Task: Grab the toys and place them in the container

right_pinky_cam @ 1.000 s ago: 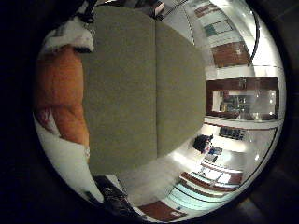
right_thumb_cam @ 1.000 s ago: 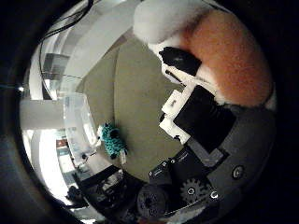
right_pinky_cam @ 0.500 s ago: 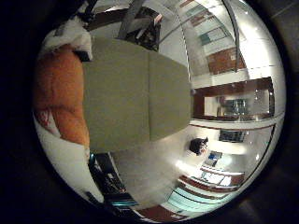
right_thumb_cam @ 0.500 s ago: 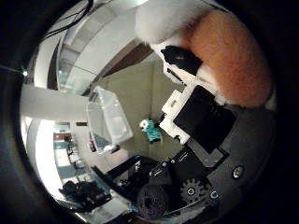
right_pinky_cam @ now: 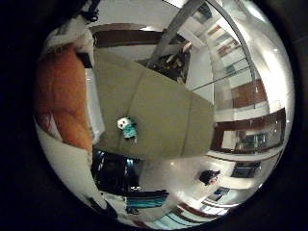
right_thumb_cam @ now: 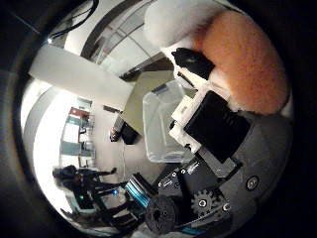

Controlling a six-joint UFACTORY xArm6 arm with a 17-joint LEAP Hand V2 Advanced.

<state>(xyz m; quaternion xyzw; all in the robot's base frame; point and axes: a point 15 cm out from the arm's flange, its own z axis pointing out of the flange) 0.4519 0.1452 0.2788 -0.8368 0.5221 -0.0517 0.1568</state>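
Note:
My hand is shut on an orange and white plush toy, which is pressed close against the palm. The same toy fills one side of the little finger side view. A clear plastic container stands on the olive green table, close below the hand in the thumb side view. A small teal and white toy lies on the table away from the hand in the little finger side view.
The table's edge and the room floor lie beyond the teal toy. Furniture, shelves and windows surround the table. A dark chair or stand is at the table's far side.
The hand has swung over the table with the plush toy still in it. The container now looms larger in the thumb side view, and the teal toy has come into the little finger side view.

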